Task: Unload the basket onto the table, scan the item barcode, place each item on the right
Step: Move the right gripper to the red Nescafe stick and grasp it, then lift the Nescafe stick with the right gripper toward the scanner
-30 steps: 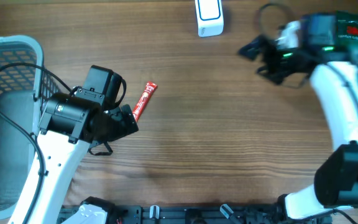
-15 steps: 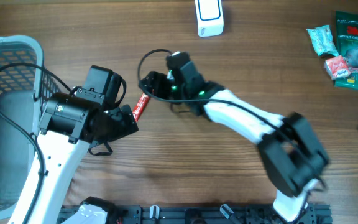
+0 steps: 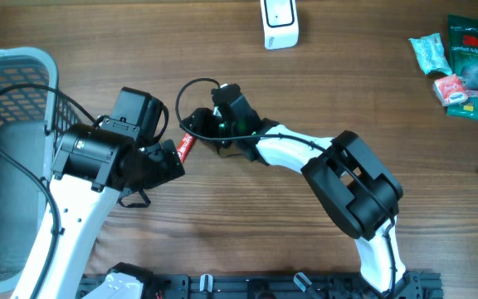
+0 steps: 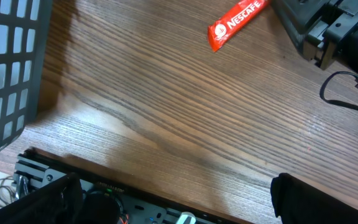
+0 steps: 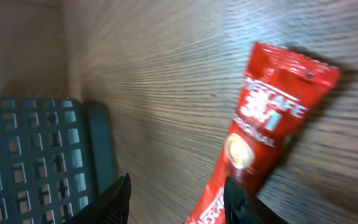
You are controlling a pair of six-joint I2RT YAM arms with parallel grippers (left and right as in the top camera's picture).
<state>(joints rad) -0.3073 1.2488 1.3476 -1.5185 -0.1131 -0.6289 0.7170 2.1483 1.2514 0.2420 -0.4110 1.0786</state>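
Near the left arm, on the wooden table [image 3: 305, 75], the red Nescafe sachet [image 5: 260, 124] lay flat, well apart from the white device [image 3: 279, 21] at the far edge. The right tool [image 5: 176, 199] was stretched across to it, fingers [image 5: 120, 196] partly apart and astride the sachet's lower end, one finger clear of it. The left tool [image 4: 176, 186] hung wide, holding nothing, high above the table. A grey basket [image 3: 15, 60] stood at the left, and packets [image 3: 463, 62] lay far right.

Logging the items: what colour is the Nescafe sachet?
Red with white lettering; the sachet shows best in the right wrist view.
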